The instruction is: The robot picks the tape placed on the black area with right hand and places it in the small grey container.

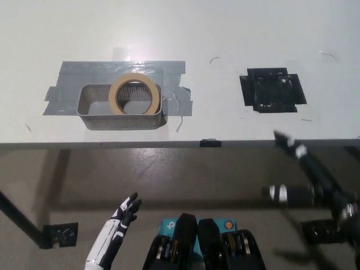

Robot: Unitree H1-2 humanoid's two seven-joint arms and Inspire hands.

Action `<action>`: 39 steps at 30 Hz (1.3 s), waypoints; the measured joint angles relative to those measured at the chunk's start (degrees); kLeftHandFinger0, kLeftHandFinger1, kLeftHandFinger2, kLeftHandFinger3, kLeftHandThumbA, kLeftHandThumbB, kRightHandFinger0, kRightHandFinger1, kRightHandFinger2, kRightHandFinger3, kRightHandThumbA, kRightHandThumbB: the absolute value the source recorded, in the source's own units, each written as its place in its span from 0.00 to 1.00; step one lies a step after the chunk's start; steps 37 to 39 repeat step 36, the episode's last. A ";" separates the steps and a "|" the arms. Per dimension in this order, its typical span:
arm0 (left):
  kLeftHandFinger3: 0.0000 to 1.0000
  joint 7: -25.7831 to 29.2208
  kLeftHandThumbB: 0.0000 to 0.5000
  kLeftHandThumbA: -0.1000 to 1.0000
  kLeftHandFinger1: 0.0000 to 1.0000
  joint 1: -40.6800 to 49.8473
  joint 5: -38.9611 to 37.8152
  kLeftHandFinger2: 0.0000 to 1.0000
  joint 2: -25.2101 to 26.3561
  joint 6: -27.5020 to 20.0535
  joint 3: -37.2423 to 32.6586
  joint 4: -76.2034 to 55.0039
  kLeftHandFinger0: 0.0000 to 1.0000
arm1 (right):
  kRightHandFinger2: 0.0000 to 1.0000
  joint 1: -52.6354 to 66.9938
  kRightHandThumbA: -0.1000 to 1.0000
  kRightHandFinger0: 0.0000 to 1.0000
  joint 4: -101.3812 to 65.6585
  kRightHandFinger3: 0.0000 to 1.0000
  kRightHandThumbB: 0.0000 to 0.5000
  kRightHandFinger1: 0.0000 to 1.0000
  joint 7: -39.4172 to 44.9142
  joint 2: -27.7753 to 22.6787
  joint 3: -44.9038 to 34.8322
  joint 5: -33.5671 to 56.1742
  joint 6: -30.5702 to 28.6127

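Now tape (pixel 133 94) across container (pixel 120 107) rim; right hand (pixel 308 174) spread, empty, below table (pixel 225 34) edge.

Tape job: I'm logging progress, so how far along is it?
Done: the tape sits in the grey container, leaning on its rim, and the black area is bare. In hand: nothing; the right hand is open, below the table edge, and the left hand rests open at lower left. Left: nothing visible.
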 measured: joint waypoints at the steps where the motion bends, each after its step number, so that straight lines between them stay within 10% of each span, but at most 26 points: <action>1: 1.00 0.01 0.40 1.00 1.00 0.42 0.01 1.00 -0.06 -0.07 0.00 0.07 1.00 | 1.00 3.39 1.00 1.00 -1.97 1.00 0.71 1.00 0.02 0.91 -0.47 1.18 -0.05; 23: 1.00 0.49 0.32 1.00 1.00 -3.19 -0.05 1.00 -1.08 -3.16 4.25 1.10 1.00 | 1.00 11.04 1.00 1.00 3.72 1.00 0.42 1.00 4.48 13.88 -11.75 19.29 -6.84; 39: 1.00 0.43 0.34 1.00 1.00 -0.90 -0.14 1.00 -1.37 -3.10 4.52 0.95 1.00 | 1.00 13.08 1.00 1.00 3.58 1.00 0.47 1.00 4.62 13.91 -11.15 19.84 -6.99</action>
